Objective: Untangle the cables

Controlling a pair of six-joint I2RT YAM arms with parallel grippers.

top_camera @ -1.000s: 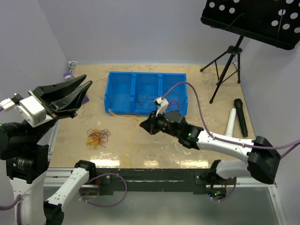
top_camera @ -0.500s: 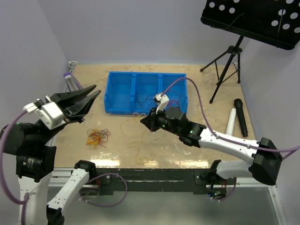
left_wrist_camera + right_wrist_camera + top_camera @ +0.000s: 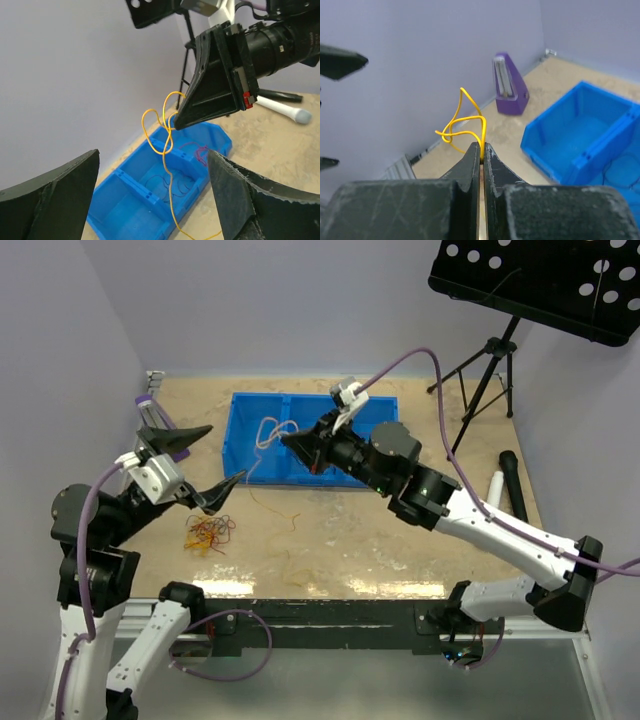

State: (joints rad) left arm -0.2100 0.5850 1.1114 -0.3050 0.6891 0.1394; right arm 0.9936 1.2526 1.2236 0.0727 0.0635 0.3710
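My right gripper (image 3: 291, 440) is raised over the blue bin (image 3: 262, 468) and shut on a yellow cable (image 3: 266, 426). The cable loops at the jaw tips (image 3: 481, 147) and trails down to the table. In the left wrist view the yellow cable (image 3: 168, 150) hangs between my wide-open left fingers (image 3: 250, 200) without touching them. My left gripper (image 3: 222, 455) hovers left of the bin, empty. A tangle of red, yellow and orange cables (image 3: 207, 532) lies on the table below it. Another thin yellow cable (image 3: 286, 562) lies near the front edge.
The bin's middle compartment (image 3: 172, 187) holds dark cables, and the right one holds reddish cables (image 3: 200, 150). A purple wedge-shaped object (image 3: 509, 85) stands at the back left. A music-stand tripod (image 3: 487, 380), a black microphone (image 3: 515, 490) and a white tube (image 3: 492, 498) are on the right.
My right gripper rose and swung back-left over the bin, lifting the yellow cable. My left gripper came down and toward the bin, and its jaws opened wide.
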